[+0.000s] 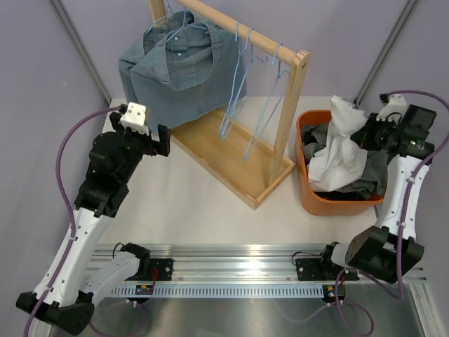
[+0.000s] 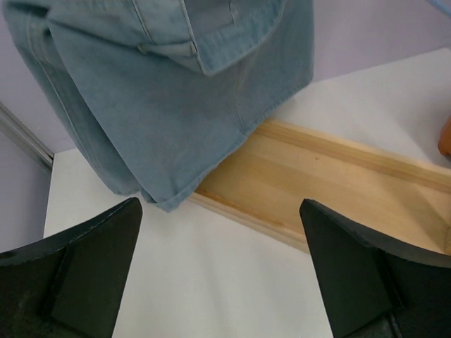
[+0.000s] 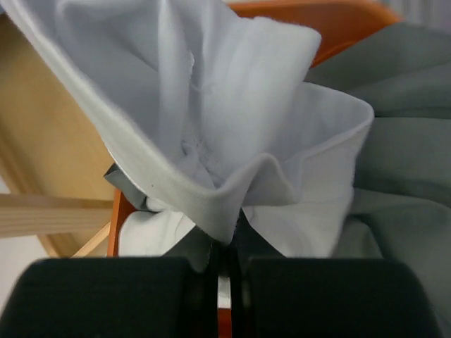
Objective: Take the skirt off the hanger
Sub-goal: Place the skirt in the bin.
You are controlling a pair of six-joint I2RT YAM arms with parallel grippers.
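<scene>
Two blue denim skirts (image 1: 175, 70) hang on hangers at the left end of a wooden rack (image 1: 231, 172). My left gripper (image 1: 156, 142) is open and empty, low beside the skirts' hem. In the left wrist view the denim hem (image 2: 162, 105) hangs just ahead of and above the open gripper (image 2: 220, 208), not touching it. My right gripper (image 1: 365, 133) is shut on a white garment (image 1: 340, 151) and holds it up over the orange basket (image 1: 306, 196). In the right wrist view the white cloth (image 3: 211, 105) is pinched in the gripper (image 3: 224, 246).
Several empty light-blue hangers (image 1: 242, 91) hang on the right part of the rack rail. The rack's wooden base (image 2: 317, 176) lies on the white table. Grey clothes (image 1: 375, 172) lie in the basket, also in the right wrist view (image 3: 402, 105).
</scene>
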